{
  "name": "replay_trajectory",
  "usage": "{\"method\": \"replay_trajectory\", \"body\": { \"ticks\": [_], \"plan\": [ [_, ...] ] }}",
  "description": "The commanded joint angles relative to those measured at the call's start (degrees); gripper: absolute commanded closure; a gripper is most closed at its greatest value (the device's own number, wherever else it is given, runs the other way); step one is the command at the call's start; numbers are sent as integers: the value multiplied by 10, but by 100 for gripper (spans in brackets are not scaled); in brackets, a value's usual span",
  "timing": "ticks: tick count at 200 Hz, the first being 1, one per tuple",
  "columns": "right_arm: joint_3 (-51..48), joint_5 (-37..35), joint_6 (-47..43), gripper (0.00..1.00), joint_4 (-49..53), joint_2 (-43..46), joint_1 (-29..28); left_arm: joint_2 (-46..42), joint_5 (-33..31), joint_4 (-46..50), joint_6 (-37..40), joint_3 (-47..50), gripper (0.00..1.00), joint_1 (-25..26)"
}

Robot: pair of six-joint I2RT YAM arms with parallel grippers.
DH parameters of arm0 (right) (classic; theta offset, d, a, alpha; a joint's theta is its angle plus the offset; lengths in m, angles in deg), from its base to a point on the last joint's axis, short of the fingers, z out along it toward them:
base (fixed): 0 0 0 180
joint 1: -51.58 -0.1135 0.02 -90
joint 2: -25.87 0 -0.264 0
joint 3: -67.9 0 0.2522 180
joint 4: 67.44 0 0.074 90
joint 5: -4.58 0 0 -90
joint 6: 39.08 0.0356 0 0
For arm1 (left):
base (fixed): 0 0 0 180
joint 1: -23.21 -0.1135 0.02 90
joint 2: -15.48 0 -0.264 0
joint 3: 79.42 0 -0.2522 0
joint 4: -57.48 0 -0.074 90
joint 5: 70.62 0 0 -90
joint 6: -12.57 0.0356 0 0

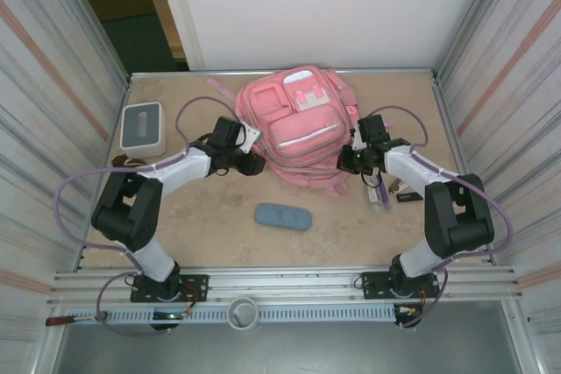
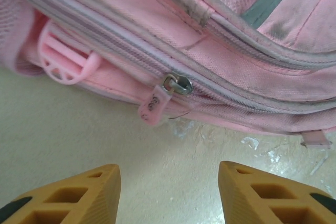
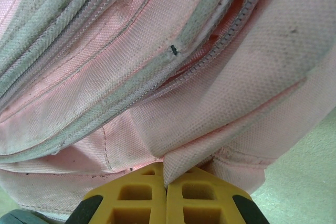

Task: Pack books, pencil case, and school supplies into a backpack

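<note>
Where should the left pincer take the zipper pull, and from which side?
Grip the flat pink tab hanging under the metal slider, coming low over the table. It sticks out free of the backpack, facing the open left pincer.

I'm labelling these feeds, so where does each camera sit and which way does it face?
Top external: above, behind the bases, looking down on table, backpack, both arms.
Left wrist: on left arm, facing backpack's zipper pull; open left claw below.
Right wrist: on right arm, against backpack; right claw pinching its fabric.
Shared: all see the backpack.
</note>
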Motion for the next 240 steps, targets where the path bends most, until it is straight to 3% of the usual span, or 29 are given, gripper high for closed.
{"method": "replay_trajectory", "body": {
  "ticks": [1, 24, 118, 240],
  "plan": [
    [-1, -15, -17, 100, 17, -3, -1, 21, -12, -16, 27, -24, 51, -2],
    [-1, -16, -17, 100, 17, -3, -1, 38, -11, -23, 34, -35, 56, 0],
    [-3, -15, -18, 100, 18, -4, 1, 100, -19, -21, 43, -89, 60, 7],
    [1, -17, -27, 100, 31, 1, 16, 102, -59, -13, 47, -96, 88, 9]
  ]
}}
